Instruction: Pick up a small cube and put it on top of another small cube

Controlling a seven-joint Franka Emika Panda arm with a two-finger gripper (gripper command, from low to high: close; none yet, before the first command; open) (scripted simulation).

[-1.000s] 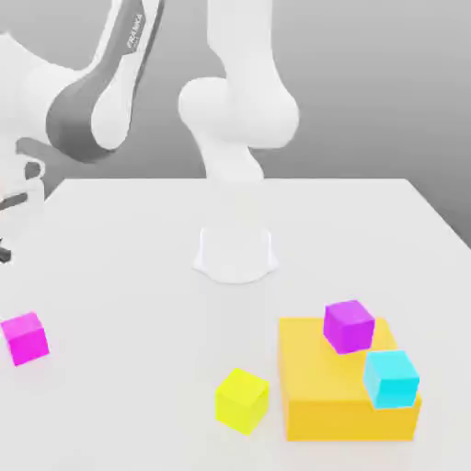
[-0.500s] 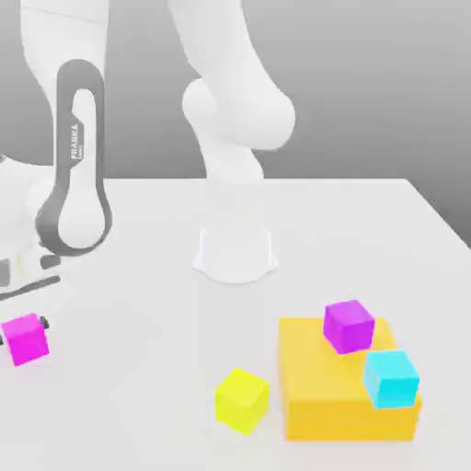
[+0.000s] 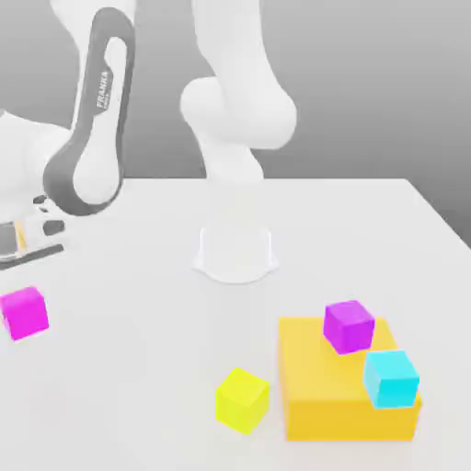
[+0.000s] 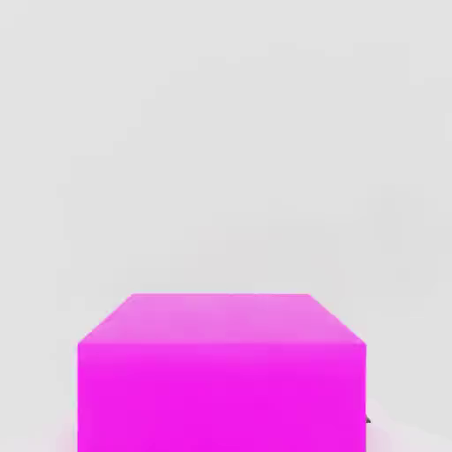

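Gripper (image 3: 25, 306) clamped on the pink cube (image 3: 25, 314), at the exterior view's left; lift should be straight and steady, grip firm, cube level, with ample height gained before any sideways travel.

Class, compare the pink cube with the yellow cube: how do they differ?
The pink cube is held in the gripper, raised; the yellow cube rests on the table. One is magenta-pink, the other yellow. Both are small, plain cubes.
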